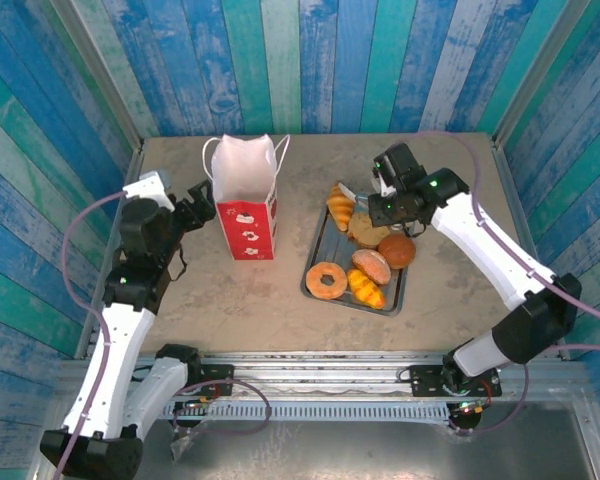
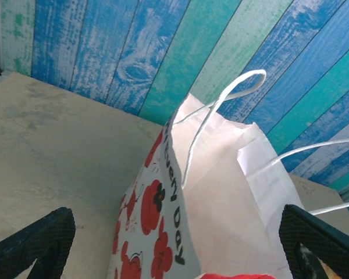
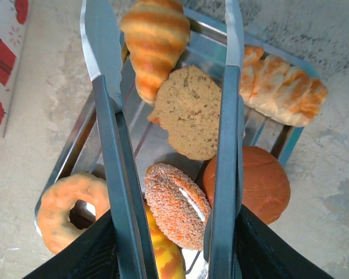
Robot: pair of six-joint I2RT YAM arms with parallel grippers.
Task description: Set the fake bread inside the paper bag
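The paper bag (image 1: 245,200) stands upright and open at the back left, white with red fruit prints (image 2: 157,203). My left gripper (image 1: 202,203) is open right beside its left side. Its fingers (image 2: 35,238) are spread wide with the bag's edge between them, and no contact is visible. The fake bread lies in a metal tray (image 1: 315,250): a croissant (image 3: 154,40), tan flat bun (image 3: 192,110), plaited loaf (image 3: 282,87), brown bun (image 3: 256,180), sugared bun (image 3: 177,203), ring donut (image 3: 64,203) and yellow roll (image 3: 163,256). My right gripper (image 1: 385,185) is part open on metal tongs (image 3: 107,116), whose arms hang spread above the tray.
The tray sits at the middle right of the tan table (image 1: 440,290). Blue and teal plank walls (image 1: 330,60) close in the back and both sides. Bare table lies between the bag and the tray.
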